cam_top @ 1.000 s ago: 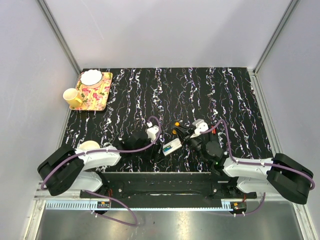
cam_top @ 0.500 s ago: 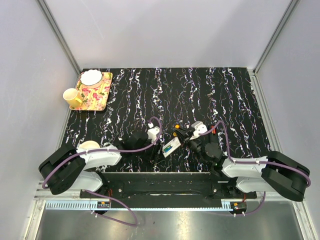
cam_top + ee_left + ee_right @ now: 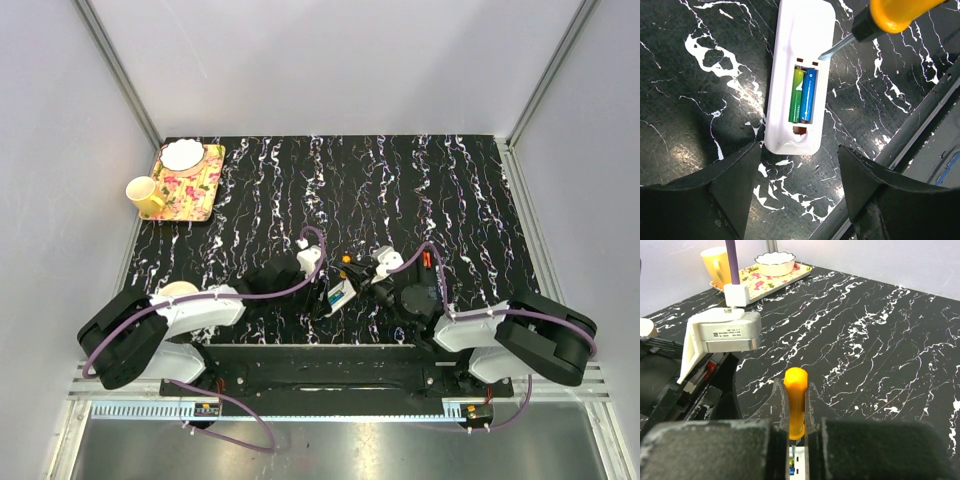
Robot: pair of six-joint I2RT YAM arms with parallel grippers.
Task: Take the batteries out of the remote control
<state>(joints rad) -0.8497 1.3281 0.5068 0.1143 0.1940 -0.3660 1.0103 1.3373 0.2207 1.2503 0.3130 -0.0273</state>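
The left pincer (image 3: 797, 152) is spread apart, low over the black table (image 3: 700, 60). The near end of the white remote (image 3: 805, 35) sits in the gap at its fingertips. I cannot tell if they touch it. The remote's back is open. Inside lie a green battery (image 3: 797, 95) and a blue battery (image 3: 808, 95), side by side, just past the left pincer. The right pincer (image 3: 795, 412) is clamped on the orange handle of a screwdriver (image 3: 795, 390). The metal tip reaches the remote at the far end of the battery hole. Far beyond both pincers, off to the left, sits a flowery tray (image 3: 190, 198) with a white bowl (image 3: 181, 154) on it. A yellow mug (image 3: 145, 195) stands on the tray.
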